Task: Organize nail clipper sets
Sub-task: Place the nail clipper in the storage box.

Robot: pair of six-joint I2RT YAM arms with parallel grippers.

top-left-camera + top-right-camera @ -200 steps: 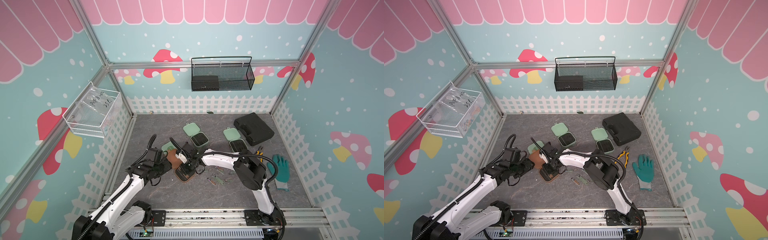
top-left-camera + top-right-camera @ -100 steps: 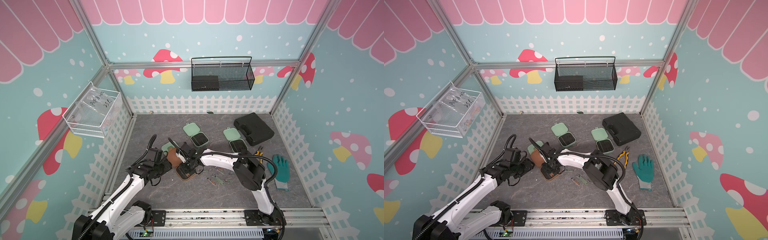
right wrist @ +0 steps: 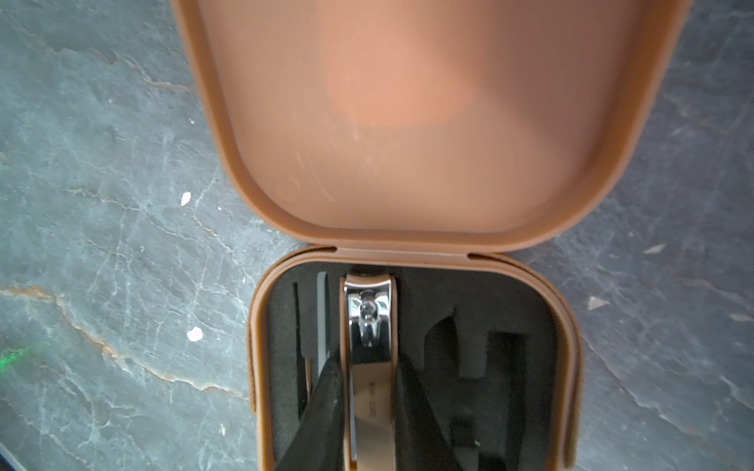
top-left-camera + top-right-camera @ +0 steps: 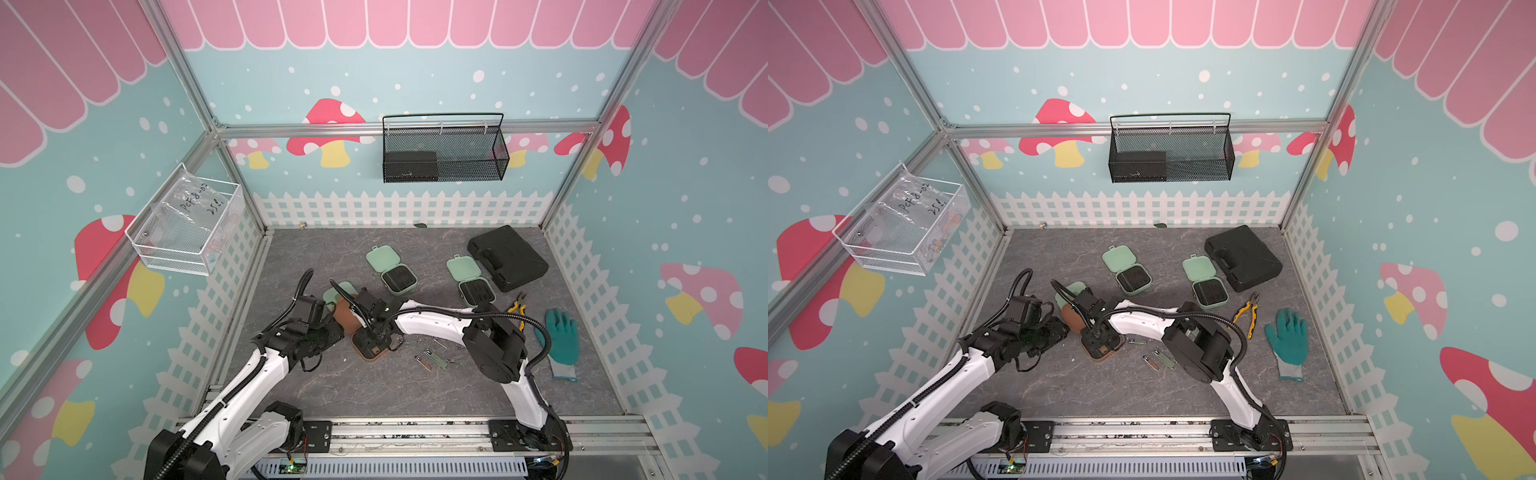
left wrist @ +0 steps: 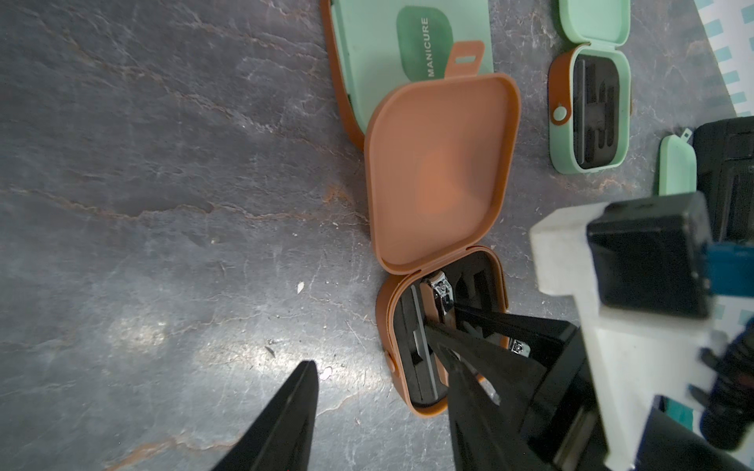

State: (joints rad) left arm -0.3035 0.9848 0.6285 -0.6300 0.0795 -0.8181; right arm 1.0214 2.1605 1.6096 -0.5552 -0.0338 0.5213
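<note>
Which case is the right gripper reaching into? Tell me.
The brown case, the only one not mint green; the right gripper is shut on a metal clipper in its black insert.

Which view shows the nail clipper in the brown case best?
Right wrist view: the nail clipper is large, sharp. Left wrist view shows it partly covered by the right fingers; in both top views the right end effector hides it.
</note>
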